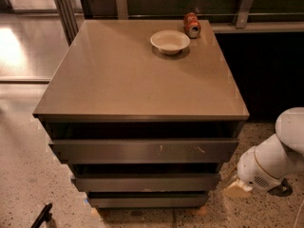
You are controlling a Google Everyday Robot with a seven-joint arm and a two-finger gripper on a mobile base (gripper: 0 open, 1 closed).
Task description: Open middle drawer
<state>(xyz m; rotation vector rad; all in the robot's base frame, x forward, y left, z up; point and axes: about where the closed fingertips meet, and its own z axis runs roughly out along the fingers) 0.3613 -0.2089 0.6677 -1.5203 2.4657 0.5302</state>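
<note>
The cabinet point(142, 70) has three grey-brown drawer fronts stacked under its flat top. The middle drawer point(145, 182) is the plain front of medium width. It sits below the widest front point(142, 151), which has pale scratch marks, and above the narrowest front point(147, 202). All three look closed or nearly closed, with dark gaps between them. My white arm point(268, 163) is low at the right of the cabinet, level with the middle drawer and apart from it. My gripper point(42, 216) is the white end of this arm, at the lower right.
A white bowl point(170, 41) and a red can point(192, 24) lying on its side are at the back of the cabinet top. A metal rail and wall run behind. Speckled floor point(28, 175) lies left and right of the cabinet.
</note>
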